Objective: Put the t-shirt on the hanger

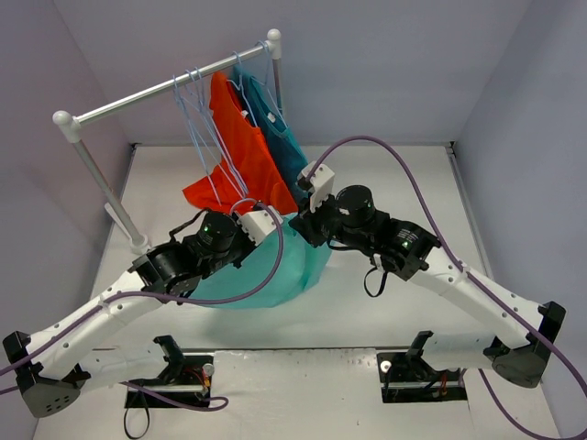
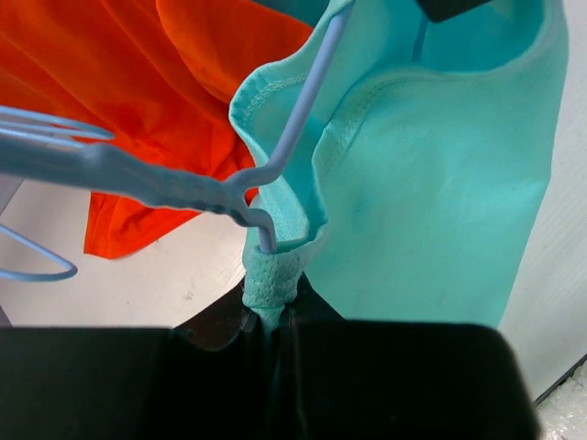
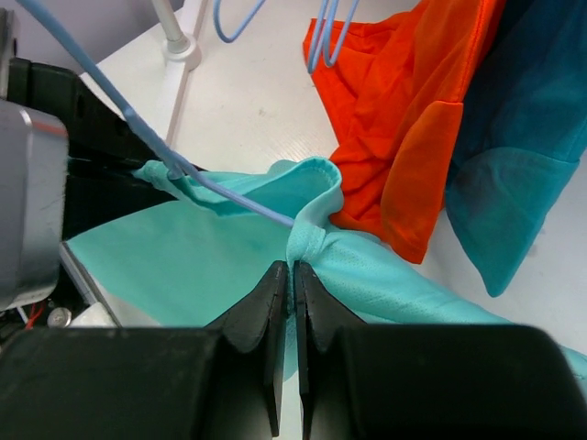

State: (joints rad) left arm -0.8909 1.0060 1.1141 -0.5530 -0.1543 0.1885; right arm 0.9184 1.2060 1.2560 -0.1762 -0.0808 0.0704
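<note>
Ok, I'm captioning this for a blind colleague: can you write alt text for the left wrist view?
The shut left gripper pinches the collar of the mint-turquoise t-shirt, with a pale blue wire hanger lying against that collar just above the grip. An orange-red shirt hangs behind, upper left.

two arms lean in over the middle of the surface. the left gripper and right gripper sit close together at the far edge of the mint t-shirt, which spreads from them toward the near edge. their jaws are hidden from here. a thin pale hanger arcs just beside the left gripper. behind, a rack carries spare hangers, an orange shirt and a teal shirt.
</note>
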